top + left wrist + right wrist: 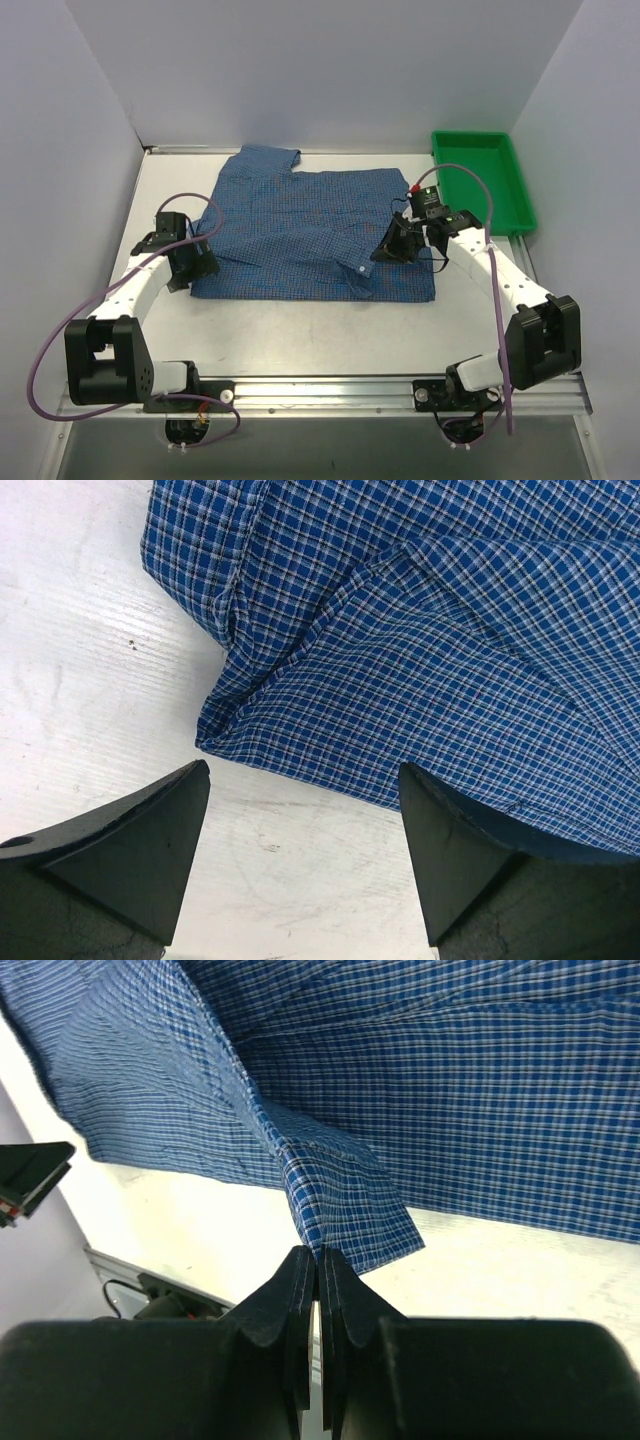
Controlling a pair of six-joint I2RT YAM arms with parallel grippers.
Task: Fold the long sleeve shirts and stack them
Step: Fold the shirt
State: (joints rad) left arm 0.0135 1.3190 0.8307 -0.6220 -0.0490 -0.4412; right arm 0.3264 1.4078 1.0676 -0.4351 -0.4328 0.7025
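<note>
On my left, the left gripper (190,262) sits low at the left edge of the blue fine-checked cloth button-up shirt (310,230). Its fingers are spread wide. In the left wrist view (300,780) a folded corner of the cloth (450,630) lies on the white table top (300,330) just ahead of the two fingertips.

The shirt lies mostly flat in the middle of the table as a rough rectangle, with one piece jutting out at its far left corner. The check is fine, dark blue crossed with white, and stitched seams run along the folded edges. I see a small white dot near its near edge, but cannot tell whether it is a button.

The right gripper (395,245) is over the shirt's right part. Its fingers are pressed together (318,1255), pinching a small flap of the cloth (450,1080) and pulling it up into a ridge.

Far right, a green rectangular plastic tray (480,185) sits at the table's back corner, apart from the shirt.
</note>
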